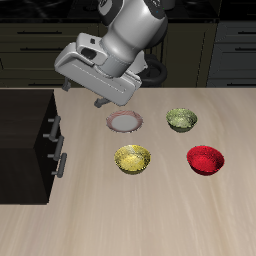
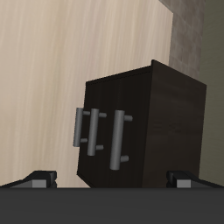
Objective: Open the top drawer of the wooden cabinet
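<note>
The wooden cabinet (image 1: 25, 140) is a dark box with a flat top at the table's side edge. Three short silver handles show on its front. The top drawer (image 1: 47, 122) carries the handle nearest the cabinet's top. In the wrist view the cabinet (image 2: 171, 122) fills the middle, and the top drawer (image 2: 136, 118) has the largest, closest handle (image 2: 118, 140). My gripper (image 1: 112, 100) hangs above the table, a short way in front of the cabinet and apart from it. It is open and empty, with both fingertips (image 2: 39, 179) spread wide.
A pale round dish (image 1: 124, 122) lies just below the gripper. An olive bowl (image 1: 181, 119), a yellow bowl (image 1: 132, 158) and a red bowl (image 1: 205, 159) stand farther out on the wooden table (image 1: 150, 220). Dark kitchen cupboards line the back.
</note>
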